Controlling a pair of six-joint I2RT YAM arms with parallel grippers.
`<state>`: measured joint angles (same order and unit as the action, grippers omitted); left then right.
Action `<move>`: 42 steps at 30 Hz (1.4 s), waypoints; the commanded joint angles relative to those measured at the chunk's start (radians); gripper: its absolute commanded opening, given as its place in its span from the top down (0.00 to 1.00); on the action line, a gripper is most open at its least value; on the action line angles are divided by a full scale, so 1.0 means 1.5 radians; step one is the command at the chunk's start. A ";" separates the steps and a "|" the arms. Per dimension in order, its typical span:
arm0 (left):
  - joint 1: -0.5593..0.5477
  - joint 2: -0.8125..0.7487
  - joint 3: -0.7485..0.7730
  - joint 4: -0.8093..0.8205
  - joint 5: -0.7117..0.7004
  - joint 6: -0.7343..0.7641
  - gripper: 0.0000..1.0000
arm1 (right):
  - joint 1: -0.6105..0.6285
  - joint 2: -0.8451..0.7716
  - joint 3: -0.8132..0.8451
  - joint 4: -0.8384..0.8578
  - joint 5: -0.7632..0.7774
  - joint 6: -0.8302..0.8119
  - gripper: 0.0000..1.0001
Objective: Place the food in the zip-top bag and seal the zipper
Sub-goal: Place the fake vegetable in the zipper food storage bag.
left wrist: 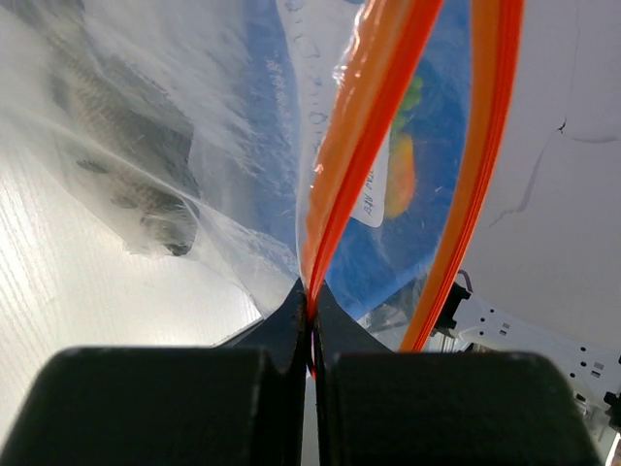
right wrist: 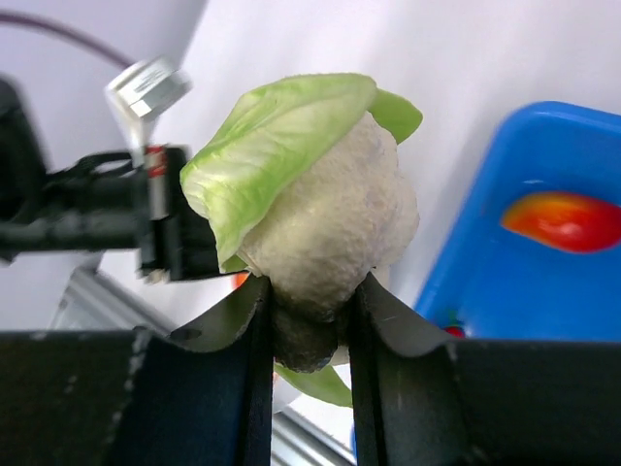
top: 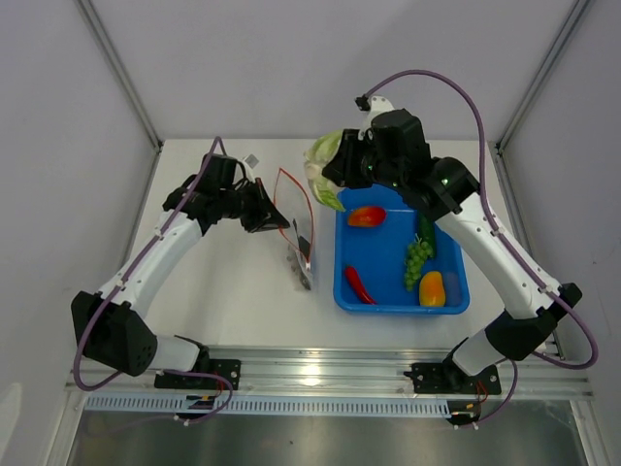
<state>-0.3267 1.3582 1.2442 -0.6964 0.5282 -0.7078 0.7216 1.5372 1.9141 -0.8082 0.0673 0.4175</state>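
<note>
The left fingers [left wrist: 281, 335] are pinching the zipper [left wrist: 361, 146] to hold the zip-top bag [left wrist: 218, 165] open while the right fingers [right wrist: 243, 335] are grasping the cauliflower [right wrist: 335, 218].

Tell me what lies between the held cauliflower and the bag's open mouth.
Nothing. In the top view the cauliflower sits right beside the zip-top bag's zipper, with at most a sliver of white table showing between them.

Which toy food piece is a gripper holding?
The white toy cauliflower with green leaves, pinched by the right gripper beside the blue plastic tray; the red chili, green grapes and orange pepper lie loose inside it.
</note>
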 commanded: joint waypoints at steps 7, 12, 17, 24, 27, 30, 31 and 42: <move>-0.004 0.023 0.061 0.015 0.016 -0.016 0.99 | 0.038 0.014 0.026 0.106 -0.126 0.021 1.00; -0.010 0.035 0.067 0.020 0.019 -0.023 0.99 | 0.045 0.039 0.030 0.088 -0.137 0.031 1.00; -0.014 0.039 0.069 0.022 0.016 -0.026 0.99 | 0.047 0.075 0.034 0.053 -0.121 0.024 1.00; -0.017 0.037 0.068 0.019 0.012 -0.027 0.99 | 0.046 0.113 0.036 0.025 -0.097 0.008 1.00; -0.019 0.037 0.072 0.018 0.010 -0.027 0.99 | 0.047 0.128 0.042 0.008 -0.077 0.004 1.00; -0.022 0.038 0.078 0.016 0.007 -0.028 1.00 | 0.049 0.150 0.059 -0.021 -0.057 -0.003 1.00; -0.024 0.039 0.087 0.014 0.008 -0.028 0.99 | 0.049 0.156 0.073 -0.029 -0.048 -0.005 1.00; -0.038 0.043 0.103 0.002 0.003 -0.030 0.99 | 0.051 0.208 0.118 -0.098 0.019 -0.002 1.00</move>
<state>-0.3744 1.4357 1.3560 -0.7162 0.5098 -0.7345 0.7883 1.8400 2.0407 -0.9298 0.0551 0.4160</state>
